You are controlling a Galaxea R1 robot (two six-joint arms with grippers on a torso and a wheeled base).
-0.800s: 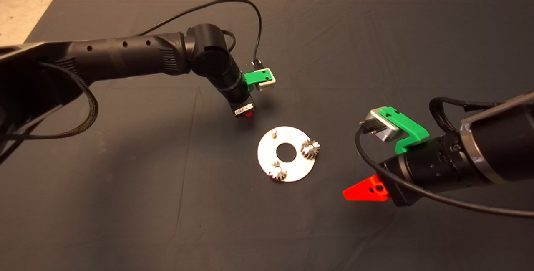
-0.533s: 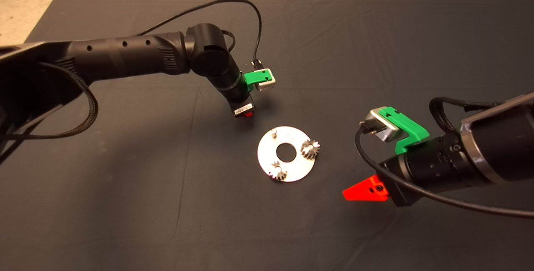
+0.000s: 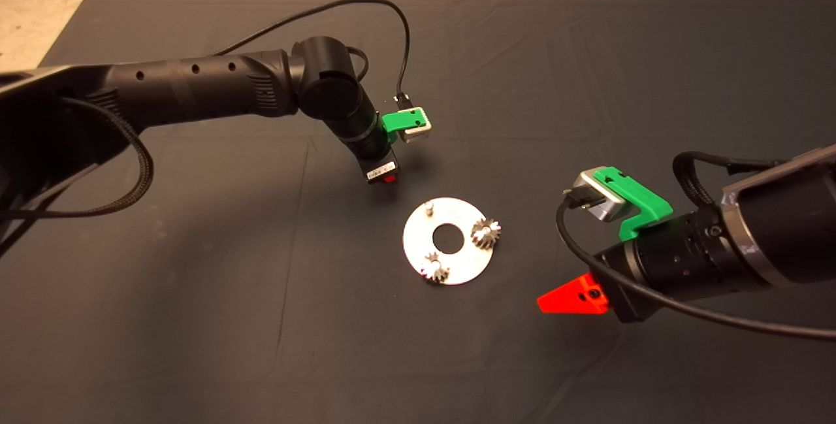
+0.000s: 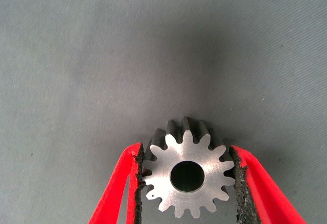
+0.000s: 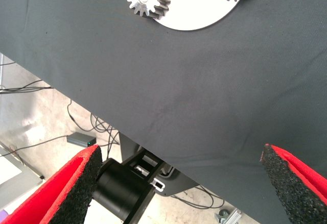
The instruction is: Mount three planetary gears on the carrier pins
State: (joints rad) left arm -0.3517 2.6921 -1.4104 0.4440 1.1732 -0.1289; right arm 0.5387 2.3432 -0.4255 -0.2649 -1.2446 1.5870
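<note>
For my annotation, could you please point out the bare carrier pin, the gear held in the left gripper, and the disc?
bare carrier pin [image 3: 429, 206], head view, its top.
held gear [image 4: 188, 175], left wrist view, its flat face.
disc [image 3: 418, 241], head view, bare plate.

Two gears seated on the disc, one pin bare

At frame centre the shiny disc [image 3: 450, 260] lies on the dark mat [image 3: 196, 319], with one gear [image 3: 485, 232] at its right rim, another [image 3: 435, 270] at its lower edge, and a bare pin [image 3: 429, 207] at its upper left. The left gripper [image 3: 389, 179] hangs just above-left of the disc. The right gripper [image 3: 552, 303] sits lower right, well apart.
</note>
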